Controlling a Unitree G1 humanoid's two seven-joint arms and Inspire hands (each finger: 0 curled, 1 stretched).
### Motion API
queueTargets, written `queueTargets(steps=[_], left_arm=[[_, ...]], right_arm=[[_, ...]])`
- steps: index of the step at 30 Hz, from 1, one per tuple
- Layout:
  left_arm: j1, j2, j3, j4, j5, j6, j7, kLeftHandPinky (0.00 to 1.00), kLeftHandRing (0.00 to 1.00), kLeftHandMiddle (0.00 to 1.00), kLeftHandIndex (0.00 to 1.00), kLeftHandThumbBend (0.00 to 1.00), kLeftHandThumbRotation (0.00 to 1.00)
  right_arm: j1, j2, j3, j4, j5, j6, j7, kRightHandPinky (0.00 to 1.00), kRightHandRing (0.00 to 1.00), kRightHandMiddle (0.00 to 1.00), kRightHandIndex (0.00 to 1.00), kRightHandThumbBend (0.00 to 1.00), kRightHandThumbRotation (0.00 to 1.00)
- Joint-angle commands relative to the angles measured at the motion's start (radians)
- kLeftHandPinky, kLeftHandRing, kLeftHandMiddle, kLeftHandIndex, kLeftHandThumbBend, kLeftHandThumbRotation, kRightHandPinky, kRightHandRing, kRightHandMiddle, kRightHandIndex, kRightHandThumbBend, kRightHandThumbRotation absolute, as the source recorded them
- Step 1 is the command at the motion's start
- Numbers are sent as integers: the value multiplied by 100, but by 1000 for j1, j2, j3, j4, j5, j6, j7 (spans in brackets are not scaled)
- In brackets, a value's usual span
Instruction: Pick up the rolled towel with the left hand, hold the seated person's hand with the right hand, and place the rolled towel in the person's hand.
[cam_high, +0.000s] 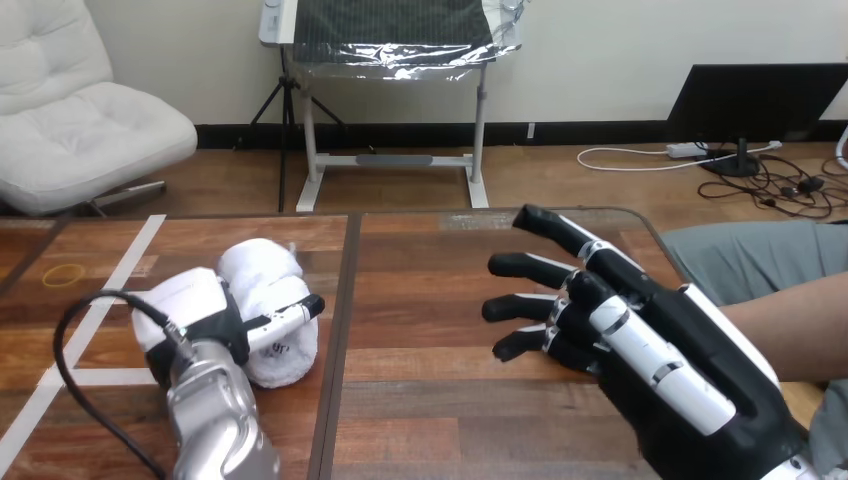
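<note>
The rolled white towel (262, 282) lies on the wooden table (440, 290) at the left. My left hand (205, 322) rests against its near left side, with one digit lying over the roll. My right hand (640, 345) hovers over the table's right part, palm towards me, its fingers spread and nearly straight, pointing left. The person's forearm (795, 325) comes in from the right edge and passes behind my right hand. The person's hand is hidden by mine, so I cannot tell whether they touch.
A yellow rubber band (64, 273) lies near the table's far left edge. White tape lines (120, 270) cross the left part of the table. A dark seam (338, 330) divides the tabletop just right of the towel.
</note>
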Motion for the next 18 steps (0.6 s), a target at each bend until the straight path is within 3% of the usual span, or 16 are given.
queueTargets(steps=[1,8,18], left_arm=[[-85,25,-36,57,-13,-26,26,26,33,42,80,84,96],[-106,37,-51,92,-35,-51,49,11,15,26,79,82,96],[-100,43,-54,93,-64,-65,97,12,18,30,72,76,87]], right_arm=[[-48,6,-16,4,28,-11,5,58,69,79,90,24,48],[-54,-4,-16,-9,28,8,-6,59,69,79,90,23,48],[-62,-9,-19,-15,25,18,-9,58,69,79,90,20,46]])
